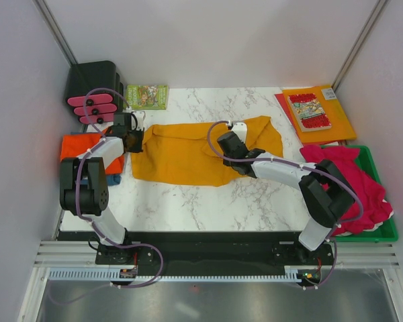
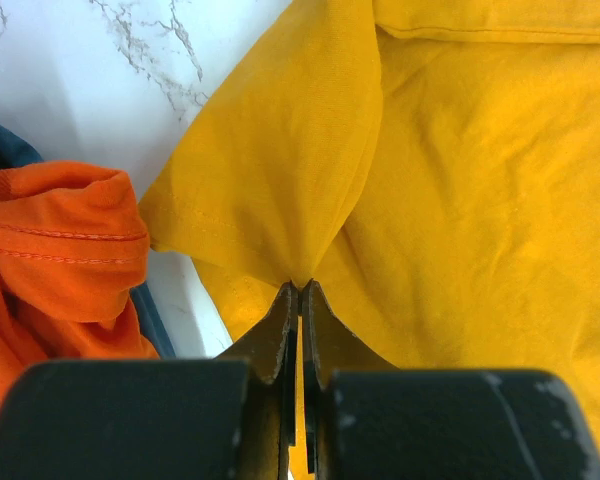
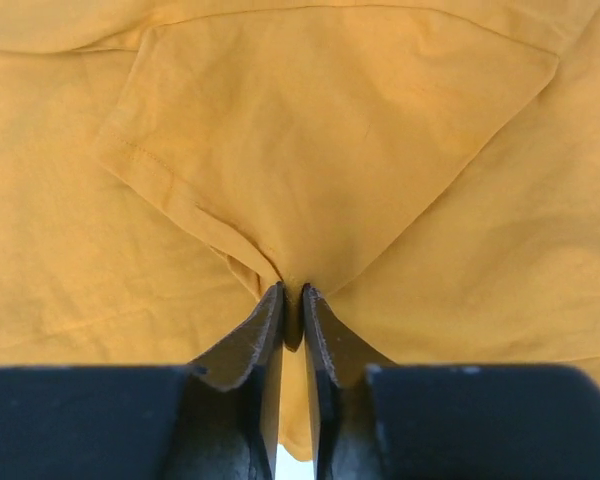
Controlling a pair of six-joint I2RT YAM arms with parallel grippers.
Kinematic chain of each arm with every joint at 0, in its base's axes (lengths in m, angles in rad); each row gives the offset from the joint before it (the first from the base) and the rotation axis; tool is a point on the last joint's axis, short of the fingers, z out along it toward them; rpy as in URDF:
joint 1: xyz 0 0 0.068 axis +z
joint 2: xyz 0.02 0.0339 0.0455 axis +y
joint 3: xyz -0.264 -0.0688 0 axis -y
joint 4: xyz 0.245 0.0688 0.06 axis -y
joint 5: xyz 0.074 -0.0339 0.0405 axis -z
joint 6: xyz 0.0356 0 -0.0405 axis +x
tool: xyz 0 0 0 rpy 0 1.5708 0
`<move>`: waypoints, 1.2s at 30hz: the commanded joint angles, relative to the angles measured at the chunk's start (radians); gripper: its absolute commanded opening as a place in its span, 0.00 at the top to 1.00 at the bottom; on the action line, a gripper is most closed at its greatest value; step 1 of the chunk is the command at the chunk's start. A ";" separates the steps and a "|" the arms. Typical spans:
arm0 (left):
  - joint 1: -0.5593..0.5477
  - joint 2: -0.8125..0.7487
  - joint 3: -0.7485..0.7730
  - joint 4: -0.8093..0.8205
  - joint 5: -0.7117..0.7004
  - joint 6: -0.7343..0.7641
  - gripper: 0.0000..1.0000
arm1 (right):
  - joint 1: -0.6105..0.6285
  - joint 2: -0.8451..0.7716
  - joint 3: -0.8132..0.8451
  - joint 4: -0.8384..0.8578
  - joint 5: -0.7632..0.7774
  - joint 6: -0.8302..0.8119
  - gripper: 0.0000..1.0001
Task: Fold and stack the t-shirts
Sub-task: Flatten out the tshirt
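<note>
Closest to the wrist lenses: black fingertips of the left tool and the right tool, each nipping a peak of the mustard t-shirt. Spread wrinkled across the middle of the bench, only partly folded. Left end gripped just beside the red-orange t-shirt at the bench's left edge, with a blue t-shirt peeking out from under it. At the right, crimson-pink t-shirts heaped in the green tray.

Likely troubles from here:
- Only a small tuck of cloth in each pinch. Could slide free under an uneven or hasty pull, dropping one side and skewing the fold.
- Left grip very near the red-orange pile. Could snag it or drag it along if swept that way.
- Possibly more than one layer caught at the right pinch, judging by the sleeve-like flap gathered there. Would bunch the fold rather than lay it flat.

Left tool: clenched, fingers all but touching, a ridge of mustard cloth squeezed between the tips and drawn up into a tent.

Right tool: likewise clamped, only a narrow slit left, cloth puckered into the tips.
</note>
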 commanded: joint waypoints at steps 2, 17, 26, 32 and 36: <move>0.005 0.007 -0.001 0.017 0.014 -0.019 0.98 | 0.005 0.012 0.027 -0.015 0.017 -0.001 0.71; 0.003 0.013 -0.006 0.019 0.019 -0.019 0.98 | 0.005 0.087 0.060 -0.019 0.000 -0.008 0.51; 0.003 0.013 -0.007 0.019 0.014 -0.017 0.98 | 0.005 0.099 0.062 -0.026 0.014 -0.002 0.78; 0.003 0.017 -0.004 0.019 0.020 -0.022 0.98 | 0.005 0.070 0.059 -0.026 0.031 -0.010 0.97; 0.003 0.010 -0.004 0.019 0.017 -0.020 0.98 | 0.005 0.044 0.062 -0.027 0.040 -0.013 1.00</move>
